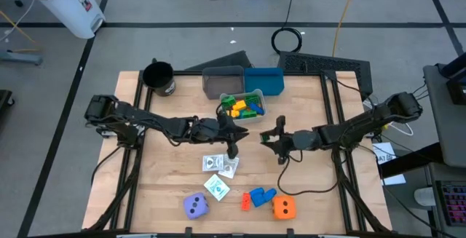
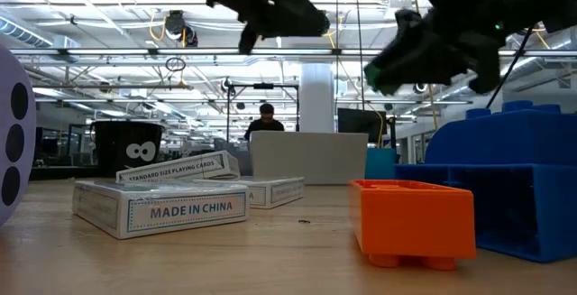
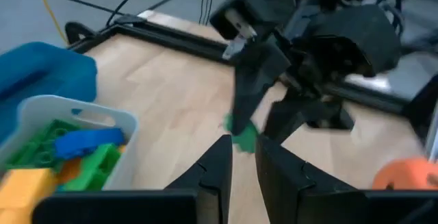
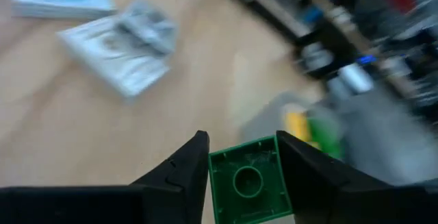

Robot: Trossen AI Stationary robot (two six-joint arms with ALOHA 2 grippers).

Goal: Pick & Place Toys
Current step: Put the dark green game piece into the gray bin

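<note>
Looking about halfway: right claw (image 4: 241, 176) clamped on a green block (image 4: 250, 181), bin (image 1: 256, 116) nearby part-filled, left claw (image 3: 243, 164) nearly shut and empty, dice (image 1: 196, 206) and cards (image 1: 216, 188) still out.

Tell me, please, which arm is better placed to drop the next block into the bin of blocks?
The right: the right gripper already holds a green block between its fingers, above the table near the bin. The left gripper holds nothing.

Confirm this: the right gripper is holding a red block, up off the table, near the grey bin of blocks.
Not quite. The block clamped in the right gripper is green, not red, as the right wrist view shows. The rest stands: it is held off the table, near the grey bin.
</note>
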